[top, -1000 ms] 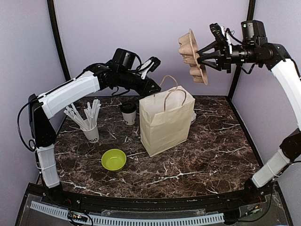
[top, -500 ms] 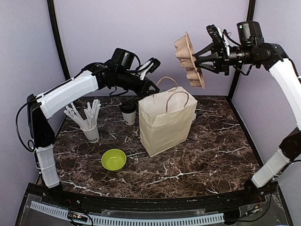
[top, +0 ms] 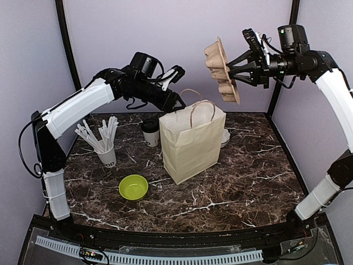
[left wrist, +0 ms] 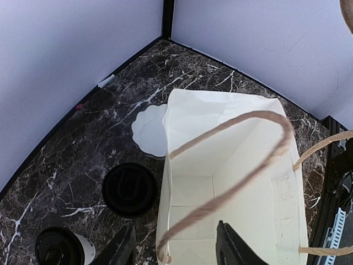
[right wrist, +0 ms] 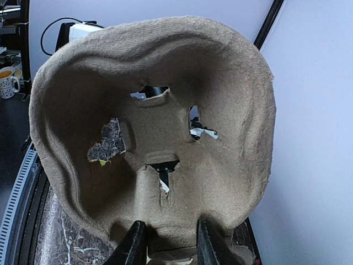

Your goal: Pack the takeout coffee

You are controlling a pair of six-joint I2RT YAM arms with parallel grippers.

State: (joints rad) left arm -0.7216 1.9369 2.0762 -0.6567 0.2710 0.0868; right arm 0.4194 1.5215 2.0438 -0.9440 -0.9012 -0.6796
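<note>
Two white takeout coffee cups have black lids. One (top: 150,132) (left wrist: 55,249) stands left of the open paper bag (top: 190,144). The other (left wrist: 129,189) sits behind the bag, hidden in the top view. My left gripper (top: 177,102) (left wrist: 175,249) is open above the bag's left rim. Its fingers (left wrist: 122,249) straddle the bag wall, and a twine handle (left wrist: 231,187) runs between them. My right gripper (top: 236,70) (right wrist: 168,243) is high at the back right, shut on the edge of a brown pulp cup carrier (top: 222,69) (right wrist: 160,127).
A white cup of straws (top: 105,149) stands at the left and a lime-green bowl (top: 133,187) in front of it. A white scalloped paper piece (left wrist: 150,130) lies behind the bag. The back walls are close behind both grippers.
My left gripper has opened. The bag top has shifted slightly left and stands straighter. The right arm moved the carrier a little left, then held still.
</note>
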